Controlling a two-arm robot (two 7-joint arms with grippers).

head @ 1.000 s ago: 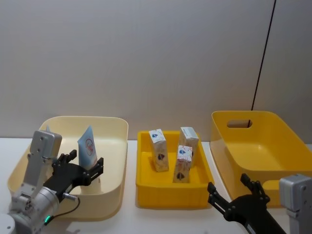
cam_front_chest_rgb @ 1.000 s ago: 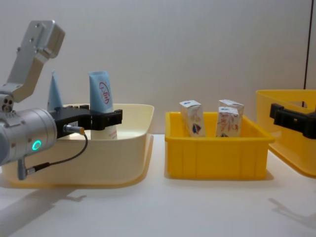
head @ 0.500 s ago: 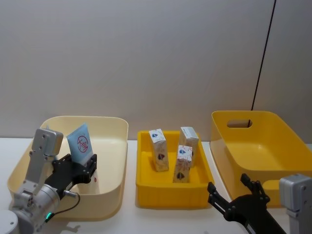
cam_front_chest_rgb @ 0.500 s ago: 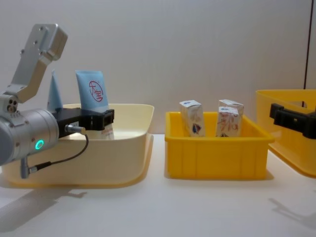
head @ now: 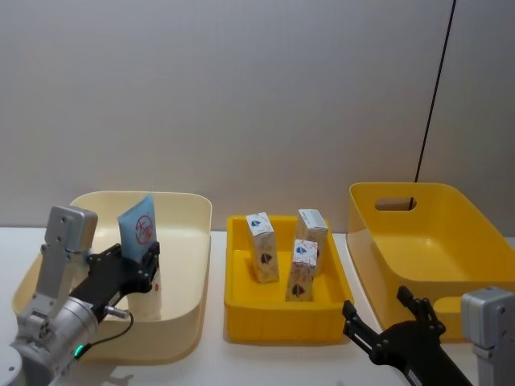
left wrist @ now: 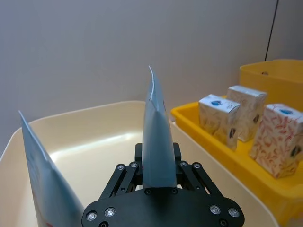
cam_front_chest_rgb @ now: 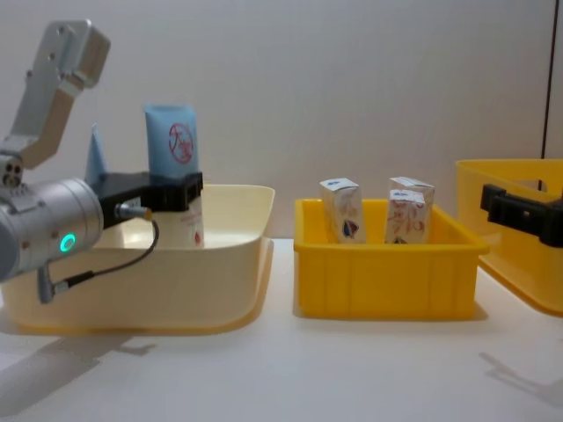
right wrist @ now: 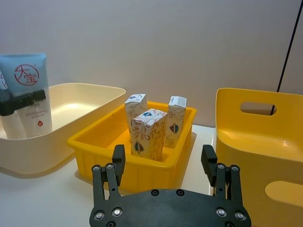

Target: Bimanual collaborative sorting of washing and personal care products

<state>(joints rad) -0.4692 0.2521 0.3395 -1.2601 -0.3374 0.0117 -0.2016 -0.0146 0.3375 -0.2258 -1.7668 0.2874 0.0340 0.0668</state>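
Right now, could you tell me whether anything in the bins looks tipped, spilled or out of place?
Nothing stands out. The left gripper holds one blue tube upright in the cream bin, a second tube stands beside it, and three cartons stand upright in the yellow tray. The right gripper is open near the yellow bin.

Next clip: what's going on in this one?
The left tool is shut on a light-blue squeeze tube, holding it upright inside the cream bin, where a second tube stands beside it. Three small cartons stand in the yellow tray in the middle. The right tool is open and holds nothing, low in front between that tray and the deep yellow bin.
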